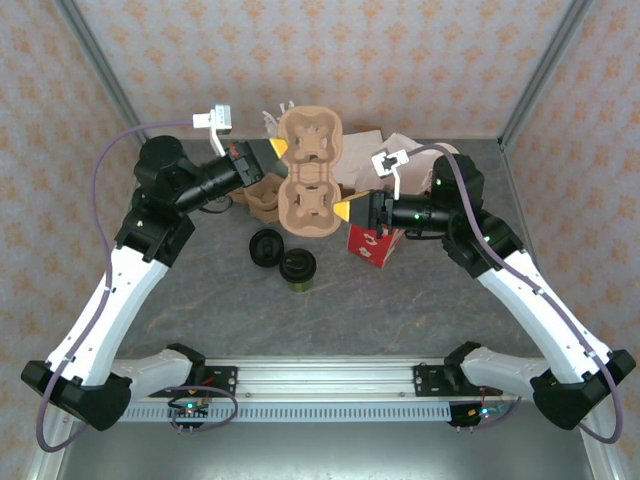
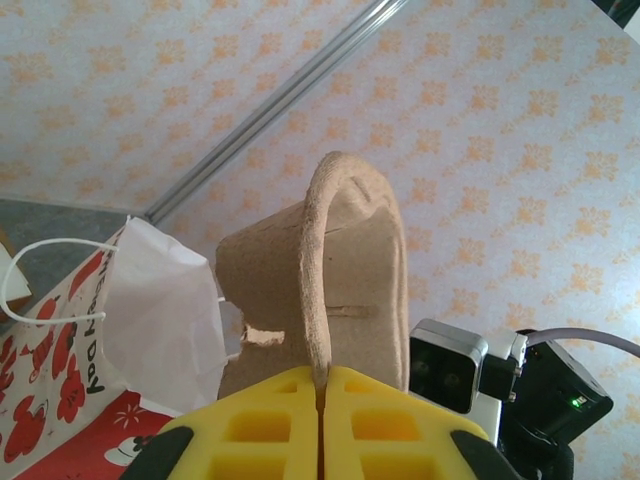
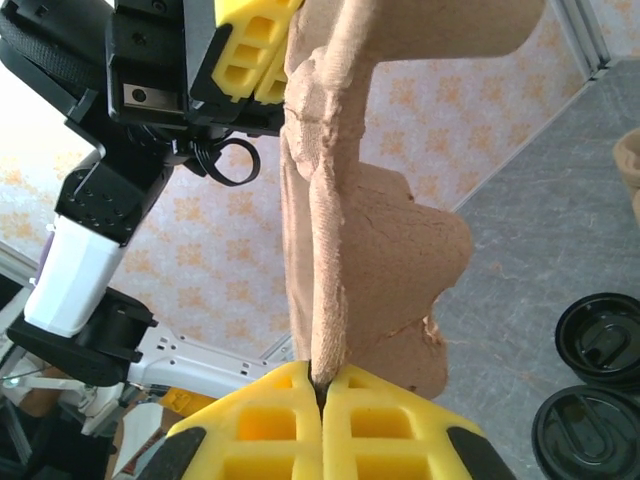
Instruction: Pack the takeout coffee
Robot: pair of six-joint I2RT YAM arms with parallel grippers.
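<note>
the left gripper (image 1: 280, 150) has its yellow fingers pressed together on the thin rim of a brown pulp cup carrier (image 1: 308, 170), and the right gripper (image 1: 343, 210) pinches the rim on the opposite side in the same way, so the carrier hangs in the air between the two arms above the back half of the worktop (image 1: 420, 300). both wrist views show the jaws nearly meeting, with only the cardboard edge between them. the takeout coffee (image 1: 298, 268) stands upright near the middle of the worktop, apart from both grippers, its black lid on. a low black lid piece (image 1: 266, 247) lies just beside it towards the left edge. the red-and-white bag (image 1: 375, 242) stands near it towards the right edge.
</note>
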